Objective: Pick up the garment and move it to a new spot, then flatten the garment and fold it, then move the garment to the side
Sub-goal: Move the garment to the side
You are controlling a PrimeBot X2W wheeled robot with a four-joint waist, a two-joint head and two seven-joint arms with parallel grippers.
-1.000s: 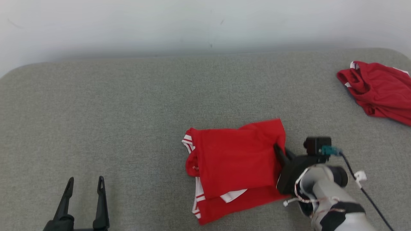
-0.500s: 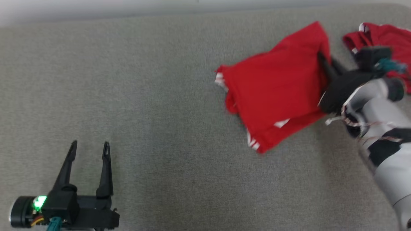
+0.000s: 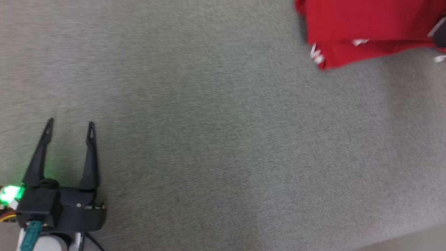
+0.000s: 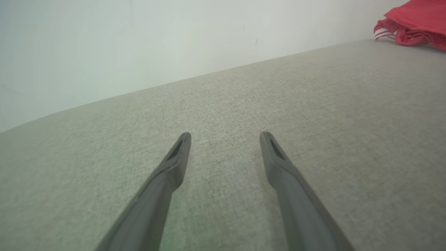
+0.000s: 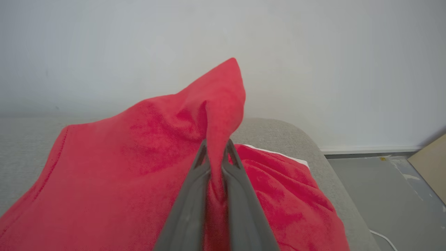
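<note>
The garment (image 3: 366, 28) is red with white trim and lies folded on the grey fabric table (image 3: 209, 139), at the top right of the head view. In the right wrist view my right gripper (image 5: 216, 145) is shut on a raised fold of the garment (image 5: 139, 167), which peaks above the fingertips. My left gripper (image 3: 69, 123) moves above the table at the lower left, open and far from the cloth. The left wrist view shows the left gripper (image 4: 225, 134) with its fingers spread over bare table.
A second red garment (image 5: 282, 184) with a white edge lies just beyond the held one, near the table's rounded end (image 5: 313, 146). Red cloth (image 4: 414, 19) shows far right in the left wrist view. Past the table end are the floor (image 5: 379, 195) and a cardboard piece (image 5: 432, 164).
The head camera has swung down and left. My right gripper has dragged the garment rightward, up to the second red garment. The left gripper stays open.
</note>
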